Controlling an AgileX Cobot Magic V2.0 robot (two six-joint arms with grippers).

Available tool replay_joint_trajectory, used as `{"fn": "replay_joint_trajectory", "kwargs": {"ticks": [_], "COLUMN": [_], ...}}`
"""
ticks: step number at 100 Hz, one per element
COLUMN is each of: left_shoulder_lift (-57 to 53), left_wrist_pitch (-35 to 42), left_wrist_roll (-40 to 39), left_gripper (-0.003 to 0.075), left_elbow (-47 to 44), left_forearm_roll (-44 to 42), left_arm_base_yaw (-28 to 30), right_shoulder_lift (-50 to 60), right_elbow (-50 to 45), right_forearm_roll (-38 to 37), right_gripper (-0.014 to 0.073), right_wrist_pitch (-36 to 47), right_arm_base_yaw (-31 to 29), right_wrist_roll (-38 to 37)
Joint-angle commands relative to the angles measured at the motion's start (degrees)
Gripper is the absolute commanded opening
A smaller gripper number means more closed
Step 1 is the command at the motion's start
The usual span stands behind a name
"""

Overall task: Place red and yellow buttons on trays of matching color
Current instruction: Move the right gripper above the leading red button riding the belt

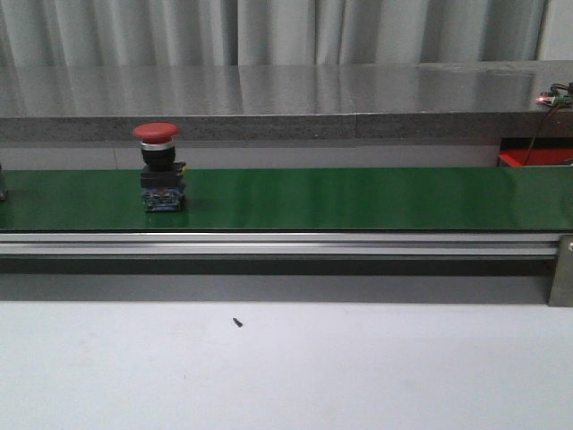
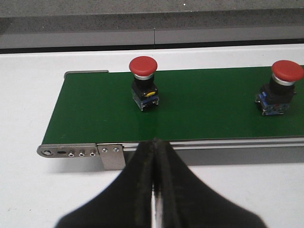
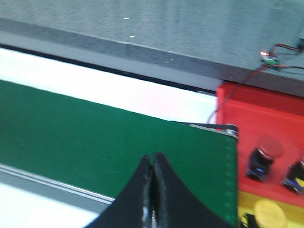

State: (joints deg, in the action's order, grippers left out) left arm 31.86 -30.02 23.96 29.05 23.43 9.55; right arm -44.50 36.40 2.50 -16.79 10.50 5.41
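Observation:
A red mushroom button [image 1: 157, 166] stands upright on the green conveyor belt [image 1: 358, 199] at the left of the front view. The left wrist view shows two red buttons on the belt, one near the belt's end [image 2: 144, 83] and one further along [image 2: 280, 88]. My left gripper [image 2: 156, 142] is shut and empty, in front of the belt's near rail. My right gripper [image 3: 152, 157] is shut and empty over the belt's other end. Beside that end lie a red tray [image 3: 247, 109] holding two red buttons [image 3: 263, 159] and a yellow tray [image 3: 242, 202] holding a yellow button [image 3: 268, 213].
The belt runs left to right between metal rails [image 1: 269, 244]. A grey counter [image 1: 286, 98] stands behind it. A corner of the red tray [image 1: 535, 159] and a small wired board [image 1: 548, 98] show at the far right. A small dark speck [image 1: 237, 322] lies on the white table.

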Motion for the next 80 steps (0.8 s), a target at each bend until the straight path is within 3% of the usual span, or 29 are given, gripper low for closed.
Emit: {"fn": "replay_joint_trajectory", "kwargs": {"ticks": [1,51,74,80], "left_shoulder_lift": [0.05,0.05,0.05,0.05], "left_wrist_pitch": [4.33,4.33,4.33,4.33], "left_wrist_roll": [-0.06,-0.06,-0.06,-0.06], "left_gripper": [-0.002,-0.002,-0.002,-0.002], "left_elbow": [1.55,1.55,1.55,1.55], "left_forearm_roll": [1.15,1.15,1.15,1.15], "left_arm_base_yaw": [-0.38,-0.38,-0.38,-0.38], "right_shoulder_lift": [-3.56,-27.08,-35.73,-37.84], "right_elbow": [4.63,29.84,40.75,43.68], "right_forearm_roll": [-0.77,-0.55,0.99,1.7], "right_gripper": [-0.0123,-0.0122,-0.0116,-0.0074], "right_wrist_pitch": [2.72,-14.42,-23.77,-26.16], "right_arm_base_yaw": [2.06,7.58,9.9,10.46], "right_wrist_roll": [0.98,1.14,9.71,13.62]}}
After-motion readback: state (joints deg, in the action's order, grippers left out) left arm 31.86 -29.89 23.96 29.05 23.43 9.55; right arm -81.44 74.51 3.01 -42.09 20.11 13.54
